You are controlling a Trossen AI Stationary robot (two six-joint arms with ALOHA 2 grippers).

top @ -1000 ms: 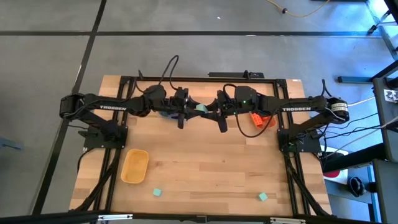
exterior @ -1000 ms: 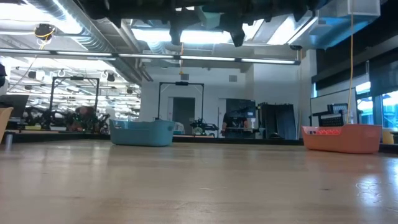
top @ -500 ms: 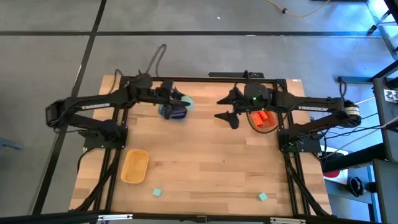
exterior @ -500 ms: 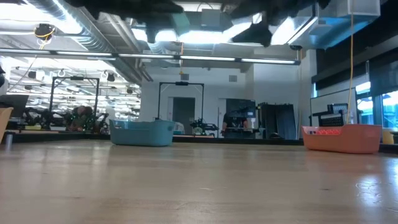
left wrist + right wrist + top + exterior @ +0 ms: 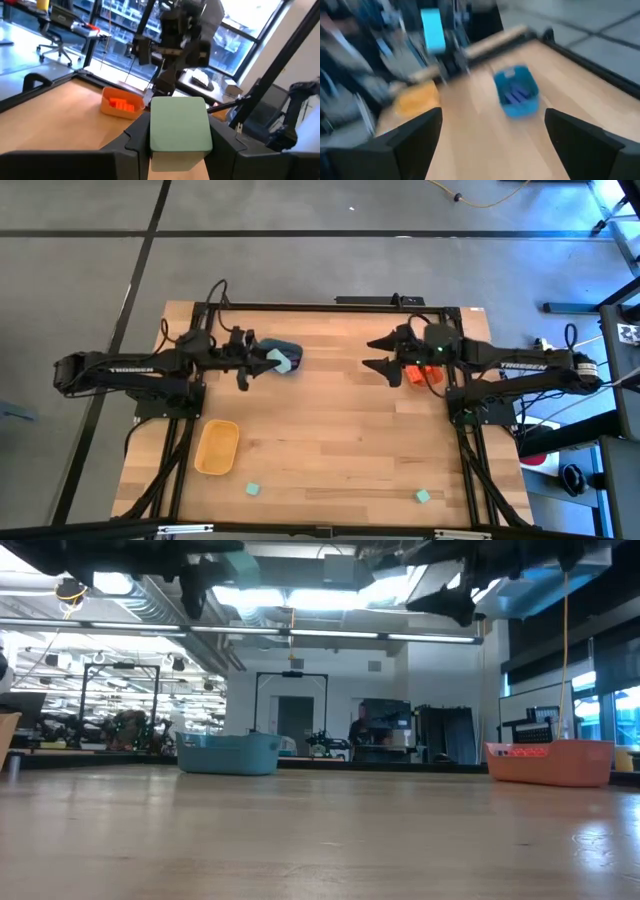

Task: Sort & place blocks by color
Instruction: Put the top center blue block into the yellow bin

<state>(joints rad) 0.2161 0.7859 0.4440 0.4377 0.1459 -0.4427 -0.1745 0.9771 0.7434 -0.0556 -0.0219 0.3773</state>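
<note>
The left hand is clamped on a mint-green block, held above the blue tub. The right hand, fingers apart, hangs beside the orange tub.

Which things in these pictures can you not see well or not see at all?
- Blue rounded plastic tub: high view, the left gripper and its small mint-green plastic block hide part of it.
- Orange rounded tub: high view, the open right gripper and its arm cover part; bricks inside uncountable.
- Two loose mint-green blocks: too small for detail.
- Right wrist view: blurred.
</note>
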